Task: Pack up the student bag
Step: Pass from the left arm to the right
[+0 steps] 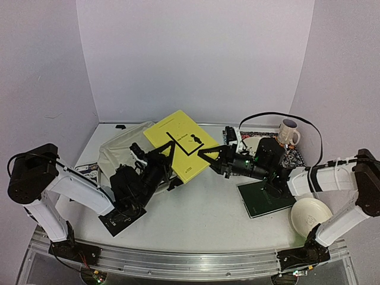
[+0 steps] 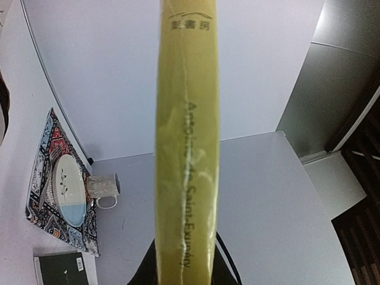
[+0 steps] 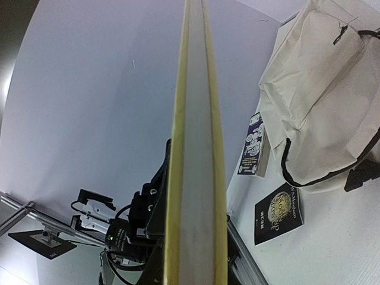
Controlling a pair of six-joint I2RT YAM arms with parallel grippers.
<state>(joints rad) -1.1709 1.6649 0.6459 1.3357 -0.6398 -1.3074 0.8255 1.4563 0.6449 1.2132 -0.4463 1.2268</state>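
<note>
Bag: the student bag [image 1: 122,148] lies flat at the back-left of the table [image 1: 208,228], behind the left arm. Can't tell if its top is open.
Yellow book: the yellow book [image 1: 181,142] is up in the air in the middle, just right of the bag. It's not in the bag yet.
Left gripper: the left gripper [image 1: 168,154] is pinching the yellow book on its spine side.
Right gripper: the right gripper [image 1: 206,155] looks pinched on the book's other side, near the low corner.
Done: I see nothing packed. Prob. near the start, w/ 1 book on its way.
Left to do: get the yellow book in. Then maybe the green book [image 1: 265,199], black book [image 3: 278,214] & small blue book [image 3: 252,145], all lying out on the table.
Other stuff: mug [image 1: 289,132] and patterned mat [image 2: 37,178] at back-right, white plate [image 1: 310,215] at front-right.
Table: white, smooth, w/ a metal rail at the near edge.
Room: plain pale walls [image 1: 196,53] on 3 sides.
</note>
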